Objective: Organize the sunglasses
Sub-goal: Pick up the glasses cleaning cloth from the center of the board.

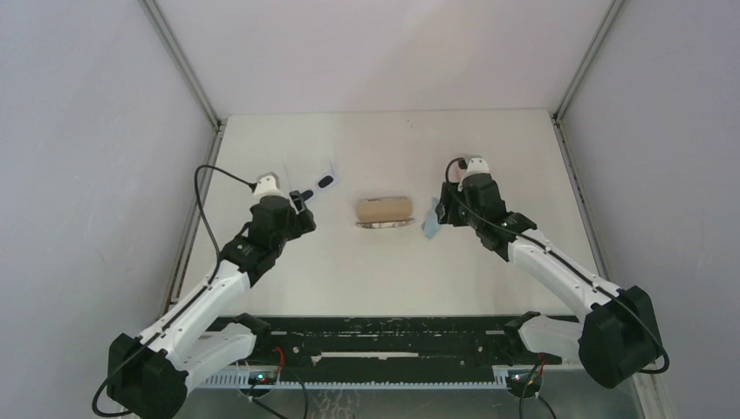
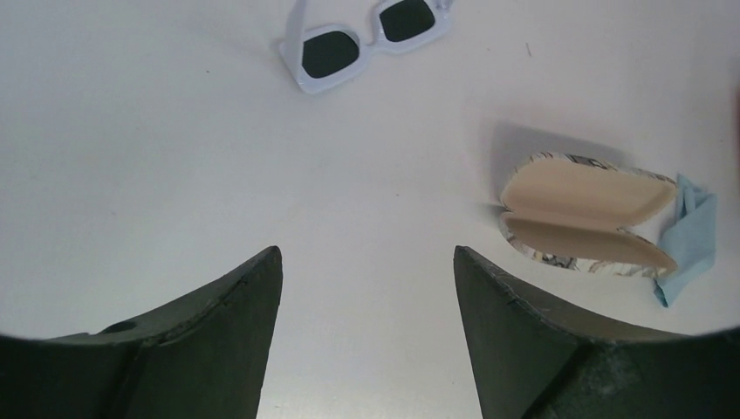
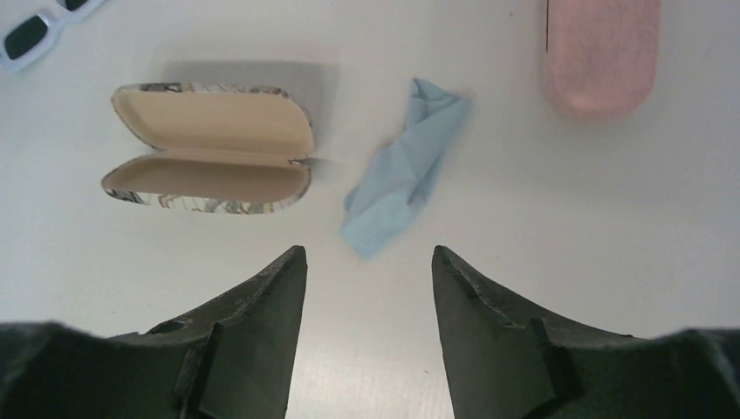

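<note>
The white-framed plastic sunglasses with small dark lenses (image 2: 369,41) lie on the white table (image 2: 131,157), left of the open beige-lined hard case (image 3: 209,131) and just far of the left gripper (image 2: 366,279). They look light, stiff and smooth, so I would grasp the thick frame at the bridge, not the lenses. The left gripper and the right gripper (image 3: 368,279) both have jaws spread wide, holding nothing. The black pair is not in view.

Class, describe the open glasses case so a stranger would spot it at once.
Start at the white table and look to its middle. There lies the open glasses case, a light-blue cloth at its right. Unlike the shut pink case, it gapes open, showing beige lining and a marbled shell.
</note>
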`<state>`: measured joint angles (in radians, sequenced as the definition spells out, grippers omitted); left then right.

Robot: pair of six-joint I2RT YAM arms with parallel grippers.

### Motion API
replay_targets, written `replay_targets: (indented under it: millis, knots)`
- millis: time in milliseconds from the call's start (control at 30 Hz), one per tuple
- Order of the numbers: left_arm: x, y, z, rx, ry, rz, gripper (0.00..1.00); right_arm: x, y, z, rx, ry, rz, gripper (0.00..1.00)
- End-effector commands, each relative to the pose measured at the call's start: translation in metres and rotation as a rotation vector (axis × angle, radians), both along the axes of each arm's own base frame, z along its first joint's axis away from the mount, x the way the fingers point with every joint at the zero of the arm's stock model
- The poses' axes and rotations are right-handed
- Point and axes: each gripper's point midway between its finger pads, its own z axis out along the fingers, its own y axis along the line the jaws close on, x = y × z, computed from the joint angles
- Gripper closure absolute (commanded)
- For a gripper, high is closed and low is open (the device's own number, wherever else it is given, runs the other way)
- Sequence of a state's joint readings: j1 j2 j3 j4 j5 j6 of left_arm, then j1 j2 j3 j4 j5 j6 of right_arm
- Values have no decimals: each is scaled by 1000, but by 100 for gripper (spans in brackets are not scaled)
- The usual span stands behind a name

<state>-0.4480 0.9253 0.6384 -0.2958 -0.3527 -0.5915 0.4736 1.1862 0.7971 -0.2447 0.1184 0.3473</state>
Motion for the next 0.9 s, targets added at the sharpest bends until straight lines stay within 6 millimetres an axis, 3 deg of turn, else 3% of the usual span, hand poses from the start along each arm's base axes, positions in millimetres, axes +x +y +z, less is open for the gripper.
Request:
replay_targets:
  millis: [0, 300, 533, 867]
  knots:
    - [20, 15, 22, 10, -61, 91, 25, -5, -1, -1, 42, 4, -11, 45]
    - [40, 4, 17, -15, -64, 72, 27, 0, -15, -29, 77, 82, -62, 45]
    - [28, -2, -1, -38, -25, 28, 27, 15, 5, -63, 73, 215, 7, 45]
    - [10, -5, -17, -81, -10, -9, 28, 50, 11, -96, 37, 291, 3, 48]
